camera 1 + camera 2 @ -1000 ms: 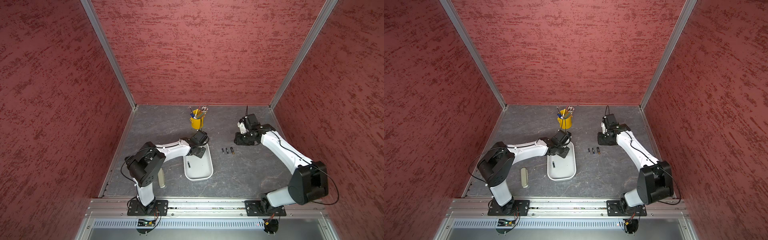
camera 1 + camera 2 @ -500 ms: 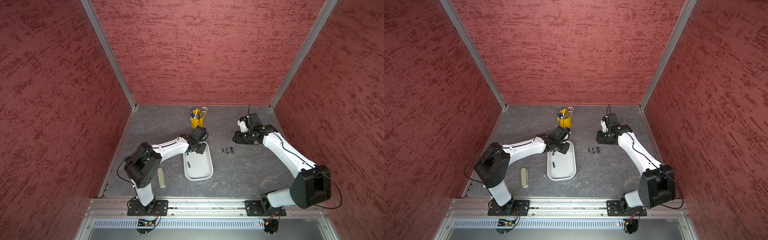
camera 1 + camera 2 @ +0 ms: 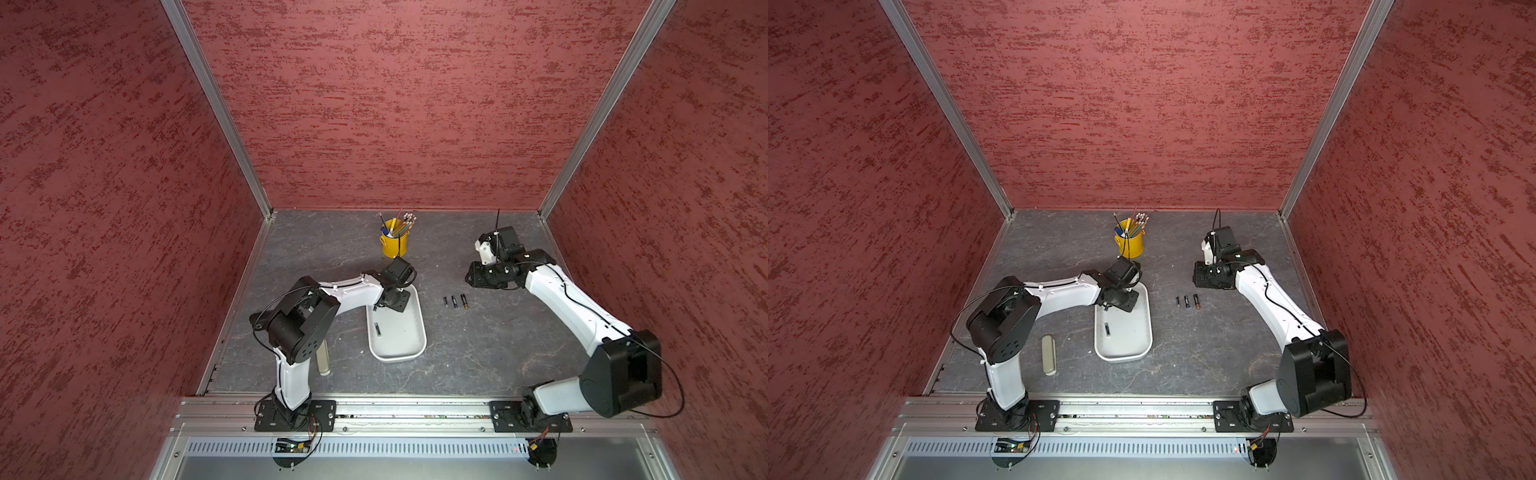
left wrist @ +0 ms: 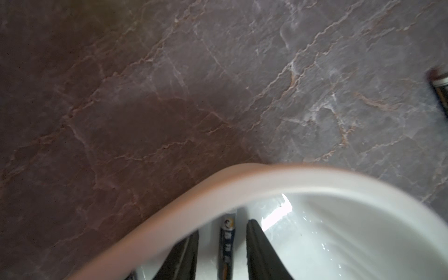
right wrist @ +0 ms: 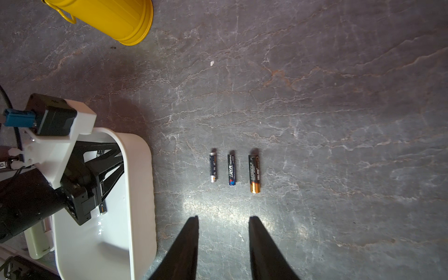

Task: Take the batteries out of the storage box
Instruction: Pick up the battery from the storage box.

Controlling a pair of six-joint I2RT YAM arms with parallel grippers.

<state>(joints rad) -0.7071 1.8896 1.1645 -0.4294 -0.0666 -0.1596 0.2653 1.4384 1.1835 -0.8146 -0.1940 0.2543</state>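
The white storage box (image 3: 409, 353) lies at mid-table. My left gripper (image 3: 392, 301) reaches down into its far end, jaws open. In the left wrist view a dark battery (image 4: 226, 242) lies on the box floor between the fingers, with a gap on each side, just inside the rim (image 4: 266, 179). Another battery (image 3: 377, 329) lies loose by the box's left wall. Three batteries (image 3: 454, 301) lie side by side on the table right of the box. My right gripper (image 5: 223, 217) hovers open and empty beyond them.
A yellow pencil cup (image 3: 393, 243) full of pencils stands just behind the box, close to my left wrist. A slim beige case (image 3: 323, 361) lies left of the box beside my left arm. Red walls enclose the table on three sides.
My left gripper has shifted slightly at the far end of the box. The right arm's elbow has swung a little outward. The batteries on the table have not moved.
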